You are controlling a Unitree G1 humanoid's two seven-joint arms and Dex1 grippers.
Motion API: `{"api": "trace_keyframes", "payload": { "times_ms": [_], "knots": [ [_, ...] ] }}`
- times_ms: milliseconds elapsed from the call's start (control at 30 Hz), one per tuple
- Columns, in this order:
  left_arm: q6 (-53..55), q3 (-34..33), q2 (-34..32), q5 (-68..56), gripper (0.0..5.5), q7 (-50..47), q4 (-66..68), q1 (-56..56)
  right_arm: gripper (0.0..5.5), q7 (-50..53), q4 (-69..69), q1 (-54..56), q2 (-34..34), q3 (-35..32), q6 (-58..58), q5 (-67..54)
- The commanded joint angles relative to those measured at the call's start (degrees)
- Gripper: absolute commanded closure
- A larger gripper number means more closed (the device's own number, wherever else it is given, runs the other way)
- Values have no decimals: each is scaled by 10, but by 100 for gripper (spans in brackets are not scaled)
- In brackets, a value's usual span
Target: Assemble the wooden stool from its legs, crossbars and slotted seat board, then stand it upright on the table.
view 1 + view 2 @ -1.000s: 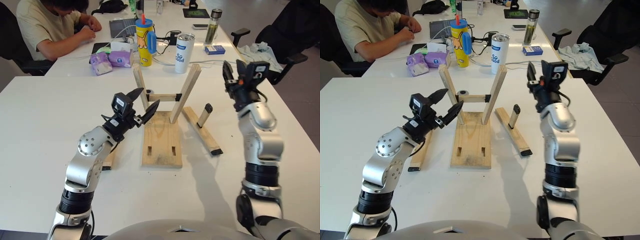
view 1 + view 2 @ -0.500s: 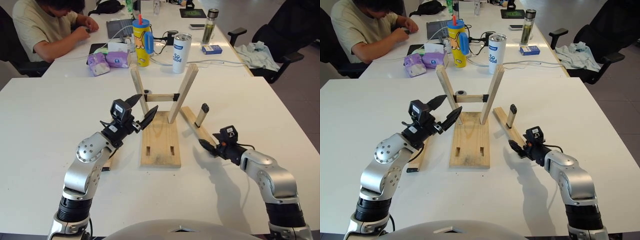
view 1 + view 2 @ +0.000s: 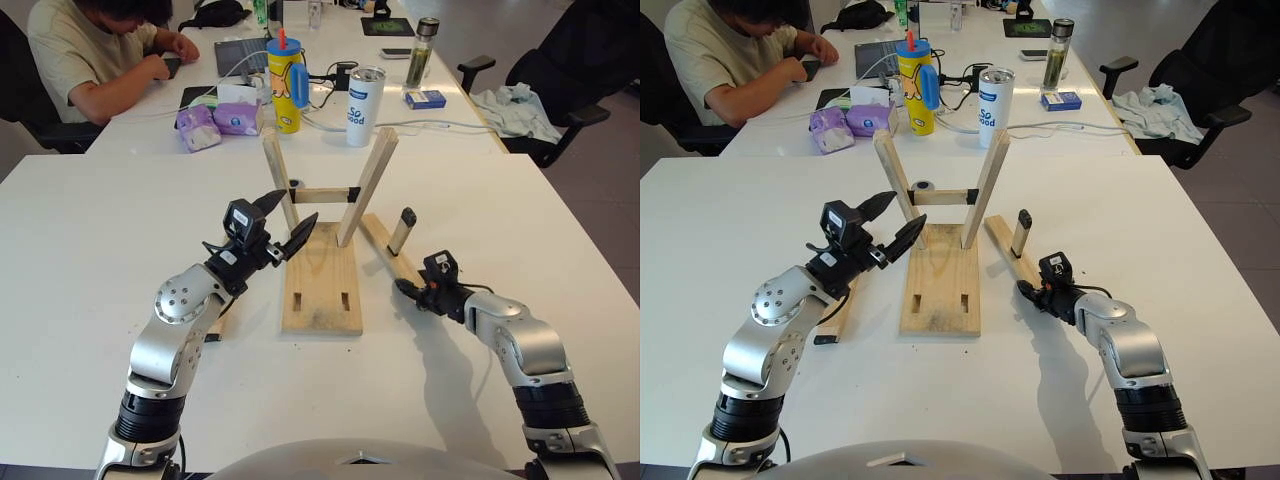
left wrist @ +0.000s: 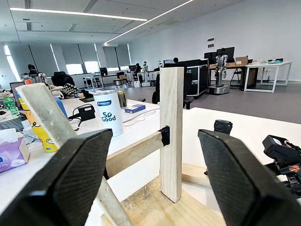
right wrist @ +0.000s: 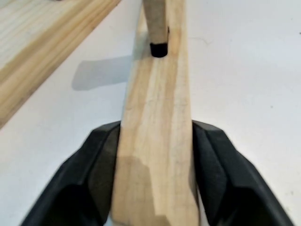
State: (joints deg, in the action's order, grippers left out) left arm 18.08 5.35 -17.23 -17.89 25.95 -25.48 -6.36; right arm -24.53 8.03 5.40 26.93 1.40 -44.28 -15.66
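Observation:
The slotted seat board lies flat mid-table. Two legs stand in it, joined by a crossbar. To its right a further leg lies flat, with a short black-tipped crossbar sticking up from it. My right gripper is at that leg's near end, and its fingers press both sides of the wood. My left gripper hangs open beside the left standing leg; neither finger touches it. One more leg lies under my left arm.
On the far table stand a yellow cup, a white tumbler, purple tissue packs and a bottle. A person sits at the far left. Bare table lies in front of the seat board and on both sides.
My right arm came down from a raised position to the table, and its gripper has slid onto the near end of the lying leg. The left arm has barely moved.

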Motion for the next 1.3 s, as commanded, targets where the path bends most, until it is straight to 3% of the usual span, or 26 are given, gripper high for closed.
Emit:
{"api": "trace_keyframes", "payload": {
  "times_ms": [33,233,367,433,667,867,1167,1300],
  "knots": [
    [33,-10,-7,-20,211,7,5,-7,345,22,-20,11,-29,-30,35,-1],
    [99,-35,-22,-89,211,40,7,-28,345,42,0,74,-85,-155,142,-81],
    [129,-66,-29,-135,211,51,17,-64,345,20,36,132,-89,-188,152,-150],
    [155,-95,-28,-184,211,53,22,-86,345,4,61,159,-84,-191,124,-202],
    [266,-215,-24,-464,102,27,60,-171,345,-68,95,213,-34,-208,-54,-468],
    [352,-224,-32,-670,18,-11,115,-207,345,-139,116,182,47,-195,-179,-620],
    [390,-191,-51,-759,18,-34,113,-224,345,-198,129,140,102,-166,-220,-661],
    [402,-180,-70,-781,78,-30,108,-223,345,-212,131,130,118,-157,-222,-663]
  ]
}}
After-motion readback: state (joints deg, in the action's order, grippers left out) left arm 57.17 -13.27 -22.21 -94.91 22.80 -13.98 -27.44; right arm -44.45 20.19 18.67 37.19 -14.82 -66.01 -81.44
